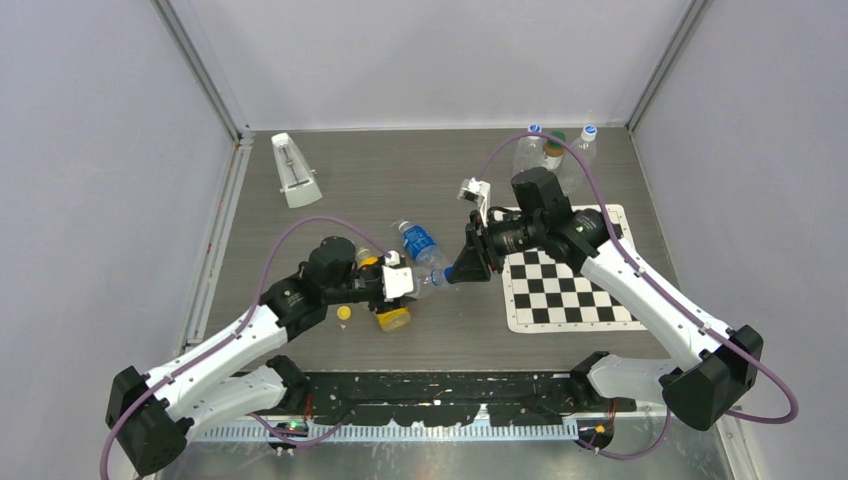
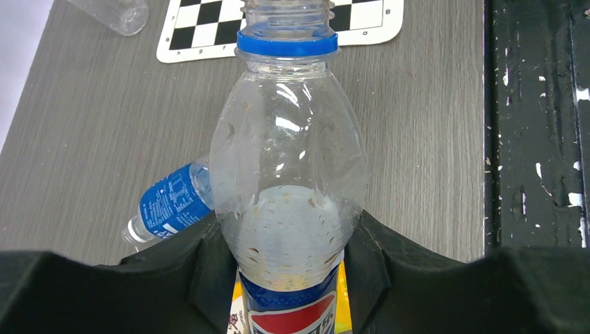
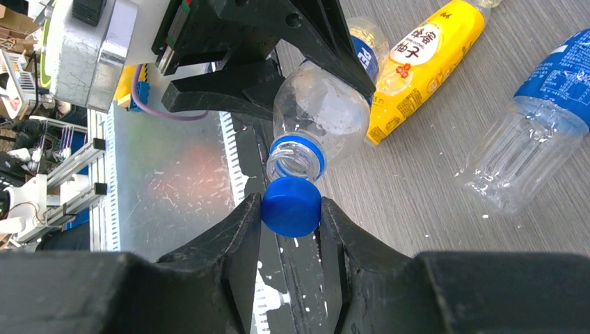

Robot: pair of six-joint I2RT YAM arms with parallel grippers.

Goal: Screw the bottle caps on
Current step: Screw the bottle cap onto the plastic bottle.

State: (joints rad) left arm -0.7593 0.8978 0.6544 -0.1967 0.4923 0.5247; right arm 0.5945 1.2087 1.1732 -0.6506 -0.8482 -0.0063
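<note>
My left gripper [image 2: 289,229] is shut on the body of a clear Pepsi bottle [image 2: 289,160], lifted off the table with its open, blue-ringed neck [image 3: 296,158] pointing at the right arm. My right gripper [image 3: 291,209] is shut on a blue cap [image 3: 291,205], which sits just in front of that mouth, touching or nearly touching its rim. In the top view the two grippers meet mid-table around the bottle [image 1: 432,280]. A yellow cap [image 1: 344,313] lies on the table beside the left arm.
A yellow-labelled bottle [image 1: 393,318] lies under the left gripper and a blue-labelled bottle [image 1: 418,243] lies just behind it. A checkerboard mat [image 1: 570,285] is under the right arm. Capped bottles [image 1: 545,150] stand at the back right, a white wedge-shaped object [image 1: 296,170] at the back left.
</note>
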